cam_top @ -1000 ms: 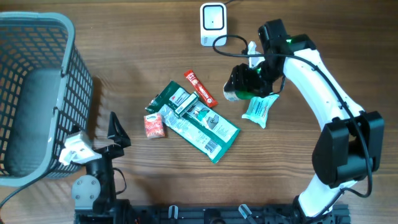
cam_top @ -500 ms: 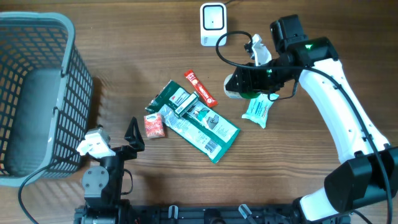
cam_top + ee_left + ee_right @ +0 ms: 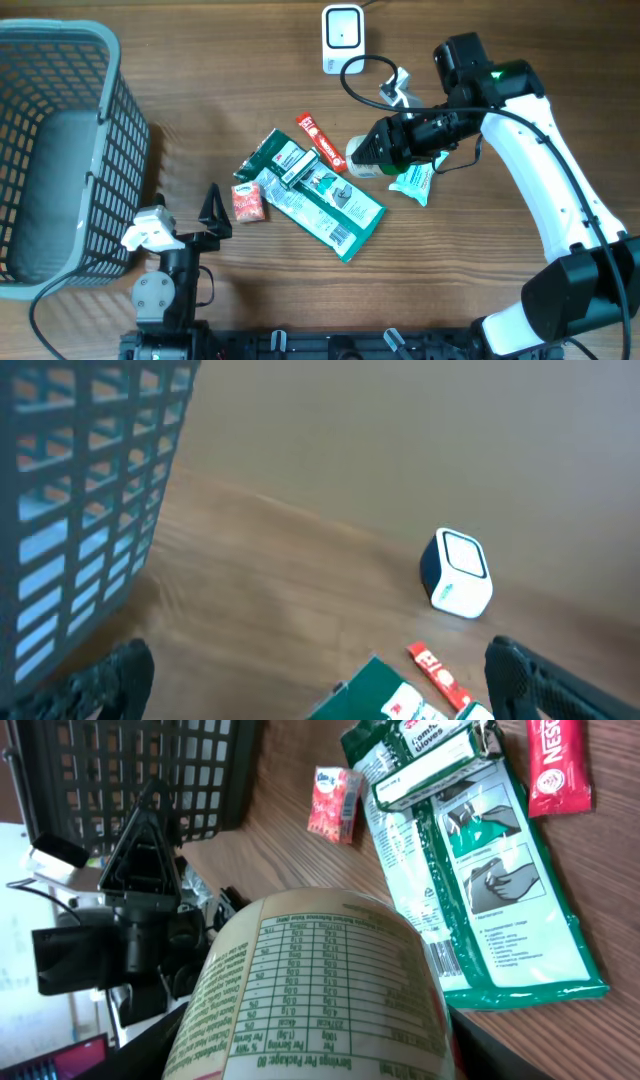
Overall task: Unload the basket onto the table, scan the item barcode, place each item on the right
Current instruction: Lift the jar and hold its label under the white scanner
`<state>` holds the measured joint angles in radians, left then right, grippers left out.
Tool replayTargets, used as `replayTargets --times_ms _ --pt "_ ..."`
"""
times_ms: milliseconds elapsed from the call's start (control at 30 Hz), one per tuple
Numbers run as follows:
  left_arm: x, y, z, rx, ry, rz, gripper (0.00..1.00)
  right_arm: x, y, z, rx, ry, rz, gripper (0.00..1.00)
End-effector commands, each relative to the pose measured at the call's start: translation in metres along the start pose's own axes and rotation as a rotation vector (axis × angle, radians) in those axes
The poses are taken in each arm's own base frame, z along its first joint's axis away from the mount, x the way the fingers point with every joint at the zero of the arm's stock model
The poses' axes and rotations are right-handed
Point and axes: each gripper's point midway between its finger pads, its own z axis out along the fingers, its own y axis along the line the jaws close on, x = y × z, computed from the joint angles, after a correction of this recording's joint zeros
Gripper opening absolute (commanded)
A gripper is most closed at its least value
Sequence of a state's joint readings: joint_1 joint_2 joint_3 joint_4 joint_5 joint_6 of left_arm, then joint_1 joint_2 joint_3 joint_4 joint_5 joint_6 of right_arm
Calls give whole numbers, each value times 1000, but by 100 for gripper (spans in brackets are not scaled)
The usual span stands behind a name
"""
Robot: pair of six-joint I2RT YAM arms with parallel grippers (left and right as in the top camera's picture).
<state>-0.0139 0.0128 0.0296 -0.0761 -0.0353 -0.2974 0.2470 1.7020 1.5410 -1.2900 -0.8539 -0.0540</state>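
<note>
Gripping labelled tub (image 3: 360, 155) in right pincer (image 3: 373, 152), left pincer (image 3: 186, 226) spread wide, at six o'clock from scanner (image 3: 342, 30); next, likely presenting barcode to it

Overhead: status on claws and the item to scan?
Left claw open, empty, by basket. Right claw shut on nutrition-labelled container, barcode not seen. Scanner apart, only a cable loop between.
</note>
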Motion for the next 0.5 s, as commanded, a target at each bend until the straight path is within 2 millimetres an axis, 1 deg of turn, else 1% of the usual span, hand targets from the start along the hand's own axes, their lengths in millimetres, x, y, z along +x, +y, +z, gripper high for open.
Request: replayTargets --times_ms 0,100,167,200,233,267,300,333,367,400,467 --pt "8 0 1 11 13 13 100 -4 17 -9 -33 -35 -72 42" --pt "9 0 1 11 14 13 100 -8 12 -9 -5 -49 -109 43" --pt "9 0 1 11 14 13 100 -23 -2 -11 84 -97 -129 43" --pt "9 0 1 11 14 13 100 -39 -14 -14 161 -156 -121 43" --pt "9 0 1 11 14 13 100 -59 -28 -21 254 -233 -123 43" --pt "9 0 1 11 14 13 100 -76 -36 -28 322 -301 -141 43" --pt "9 0 1 11 14 13 100 -101 -43 -39 390 -399 -168 43" --pt "9 0 1 11 14 13 100 -124 -47 -50 439 -496 -188 44" --pt "9 0 1 11 14 13 100 -145 -48 -61 470 -587 -208 48" --pt "9 0 1 11 14 13 100 -173 -46 -71 495 -695 -262 48" --pt "9 0 1 11 14 13 100 -211 -51 -77 510 -821 -328 49"
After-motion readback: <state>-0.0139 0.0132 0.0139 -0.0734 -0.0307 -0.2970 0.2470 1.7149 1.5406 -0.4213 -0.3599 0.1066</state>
